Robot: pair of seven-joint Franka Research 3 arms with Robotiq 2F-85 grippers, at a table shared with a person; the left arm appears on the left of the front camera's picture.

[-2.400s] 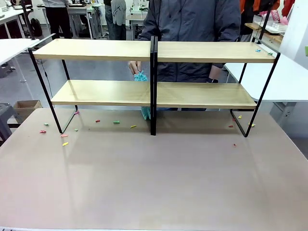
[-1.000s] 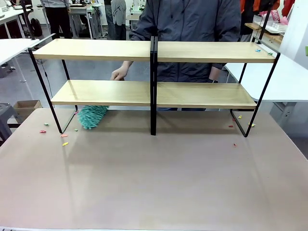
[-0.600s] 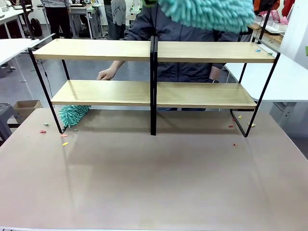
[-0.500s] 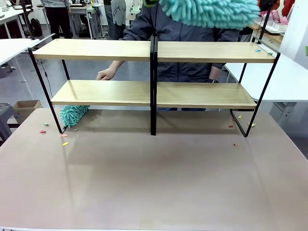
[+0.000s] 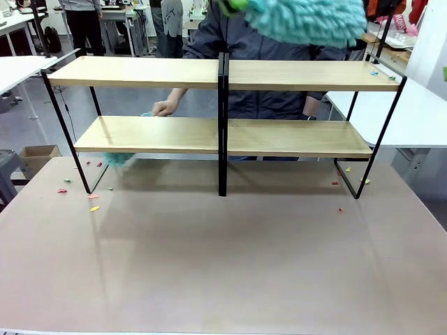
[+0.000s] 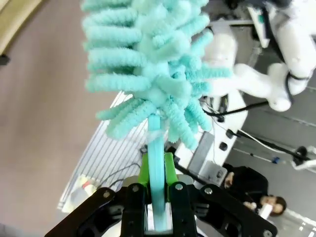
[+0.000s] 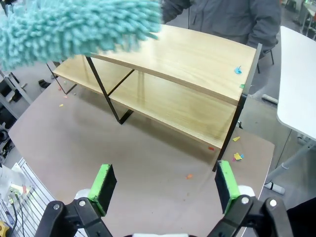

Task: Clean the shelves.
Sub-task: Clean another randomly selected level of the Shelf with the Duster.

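Observation:
The shelves (image 5: 223, 125) stand at the far side of the table, with light-wood boards in a black frame; the right wrist view shows the shelves (image 7: 187, 64) from above. My left gripper (image 6: 157, 170) is shut on the handle of a teal fluffy duster (image 6: 148, 64). That duster (image 5: 300, 17) hangs above the top right board. My right gripper (image 7: 165, 186) is open and holds nothing, high over the table. The person's hand (image 5: 166, 108) holds a second teal duster (image 5: 119, 159), blurred under the lower left board.
Small coloured scraps (image 5: 93, 208) lie on the table by the rack's left foot, and more scraps (image 5: 341, 209) by its right foot. A few scraps (image 7: 237, 70) sit on the top right board. White tables (image 5: 419, 112) flank the rack. A cardboard box (image 5: 38, 155) stands at left.
The person's duster swept left under the lower left board, then came back a little to the right. My teal duster came into the top of the front view.

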